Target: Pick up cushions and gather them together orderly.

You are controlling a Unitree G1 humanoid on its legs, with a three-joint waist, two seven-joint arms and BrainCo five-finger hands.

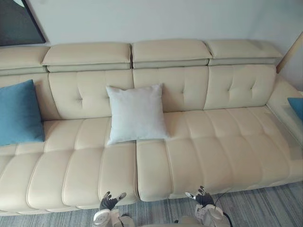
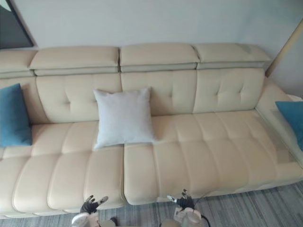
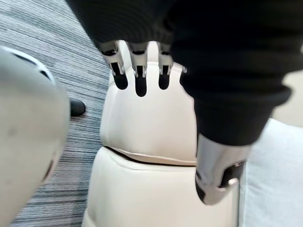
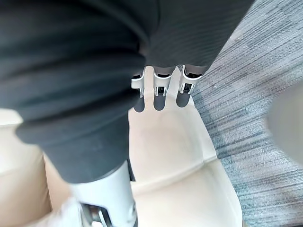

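white cushion (image 1: 136,113) on cream sofa (image 1: 213,142)

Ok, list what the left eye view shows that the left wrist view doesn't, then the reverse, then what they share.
Left eye view: the white cushion leaning on the backrest mid-sofa, the left blue cushion at one end, the right blue cushion at the other, and the right hand low by the seat front. Left wrist view: the left hand from close up, fingers straight, holding nothing. A pale patch there may be a cushion; unclear. Both: the cream sofa, the striped carpet, the left hand.
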